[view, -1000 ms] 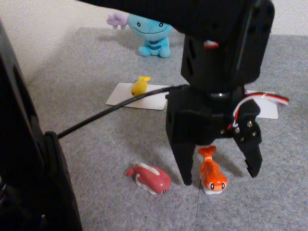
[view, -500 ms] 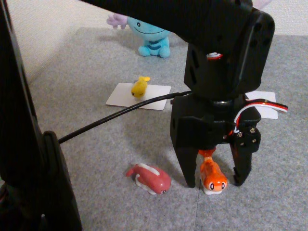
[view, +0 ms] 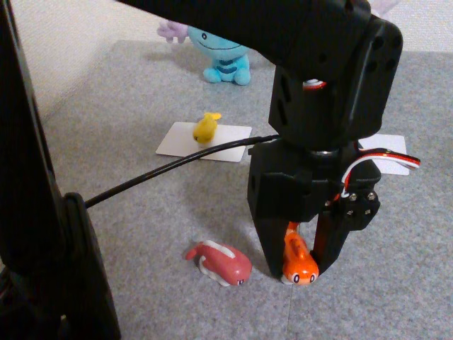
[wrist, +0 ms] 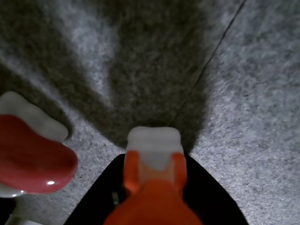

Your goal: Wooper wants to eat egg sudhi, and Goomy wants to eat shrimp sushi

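Judging by its glossy shell, the shrimp sushi [view: 298, 261] is a small, light, stiff plastic toy with smooth rounded flanks, likely slippery, so the best hold seems to be across its middle, where the sides run nearly parallel, not the tapering forked tail. The hand [view: 300, 263] stands straight down over it, its two black fingers closed in on the toy's left and right sides and gripping it, the toy resting low on the grey carpet [view: 127, 134] near the front. In the wrist view the orange body [wrist: 154, 197] sits between the fingers, white base ahead. Just left lies the red sushi [view: 219, 261]. Farther back the egg sushi [view: 206, 127] sits on a white card [view: 228, 144], and the blue plush [view: 221, 51] waits at the far edge.
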{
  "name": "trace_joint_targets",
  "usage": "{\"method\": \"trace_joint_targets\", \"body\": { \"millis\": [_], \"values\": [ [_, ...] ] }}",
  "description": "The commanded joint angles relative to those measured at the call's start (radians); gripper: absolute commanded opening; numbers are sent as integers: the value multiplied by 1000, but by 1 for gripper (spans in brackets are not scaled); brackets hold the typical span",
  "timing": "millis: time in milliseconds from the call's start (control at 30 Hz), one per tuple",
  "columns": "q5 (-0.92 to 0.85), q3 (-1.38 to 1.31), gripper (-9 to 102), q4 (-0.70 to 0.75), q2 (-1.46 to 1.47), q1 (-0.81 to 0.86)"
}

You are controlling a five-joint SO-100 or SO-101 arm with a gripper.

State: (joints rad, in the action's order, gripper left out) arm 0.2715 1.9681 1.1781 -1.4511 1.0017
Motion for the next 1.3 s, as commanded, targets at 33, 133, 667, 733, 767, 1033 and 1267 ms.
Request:
{"method": "trace_joint_targets", "body": {
  "millis": [33,133,667,733,767,1033,1267],
  "values": [
    [15,-14,3,15,-15,-8],
    [58,-15,4,12,-15,-18],
    [394,-184,4,94,-235,-250],
    [451,-230,4,94,-242,-281],
    [476,-256,4,95,-244,-293],
    [661,-465,4,95,-239,-362],
    [729,-650,4,94,-121,-385]
  ]
}}
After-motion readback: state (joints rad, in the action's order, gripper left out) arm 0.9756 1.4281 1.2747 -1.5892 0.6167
